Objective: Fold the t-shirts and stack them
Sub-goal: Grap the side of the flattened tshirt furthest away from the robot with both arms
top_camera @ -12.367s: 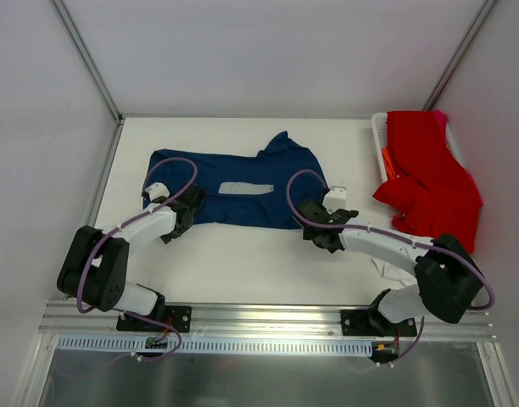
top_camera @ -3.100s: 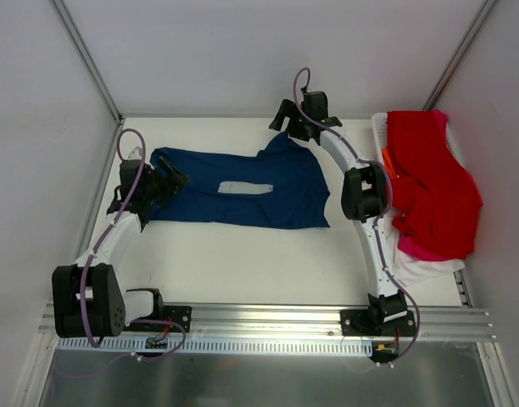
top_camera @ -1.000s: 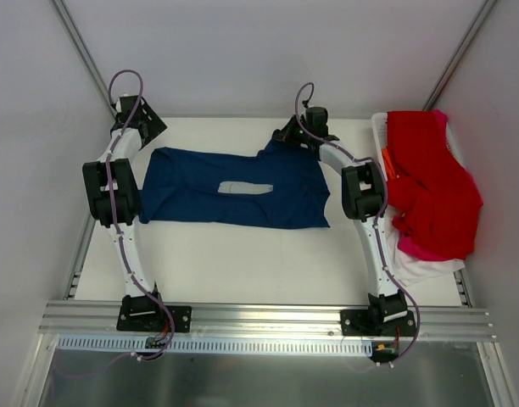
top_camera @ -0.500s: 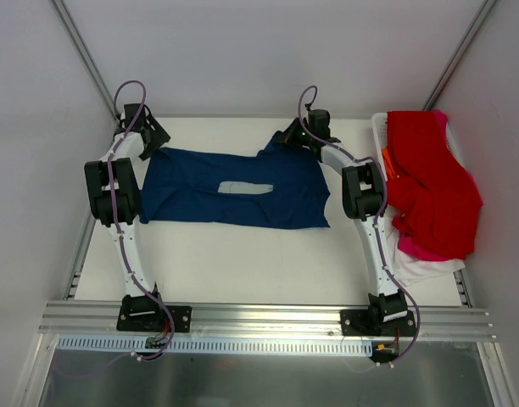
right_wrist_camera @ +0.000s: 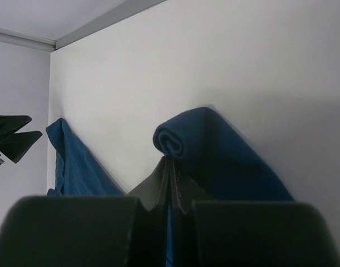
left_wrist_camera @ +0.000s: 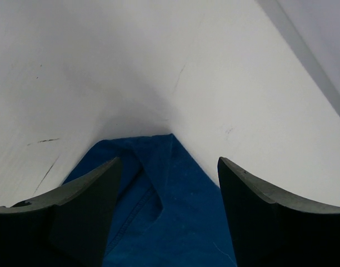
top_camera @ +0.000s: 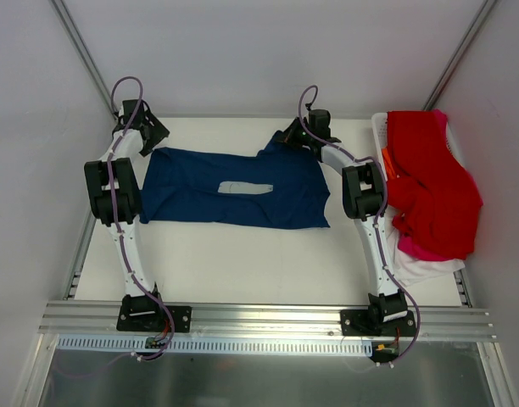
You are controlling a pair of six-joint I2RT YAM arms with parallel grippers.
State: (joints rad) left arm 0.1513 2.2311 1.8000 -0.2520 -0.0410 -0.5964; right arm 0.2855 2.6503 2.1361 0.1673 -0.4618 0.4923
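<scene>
- The navy tee [top_camera: 234, 188] lies flat on the counter [top_camera: 242, 263], long axis left to right.
- My right gripper [top_camera: 295, 136] is pinched tight on its far right corner.
- My left gripper [left_wrist_camera: 168, 161] hangs with jaws apart; the far left corner sits beyond their tips.

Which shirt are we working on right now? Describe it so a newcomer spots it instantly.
On the white table, left of the basket heaped with a red tee, one navy t-shirt lies spread flat. It is the only dark blue garment, with a pale patch at its centre.
</scene>
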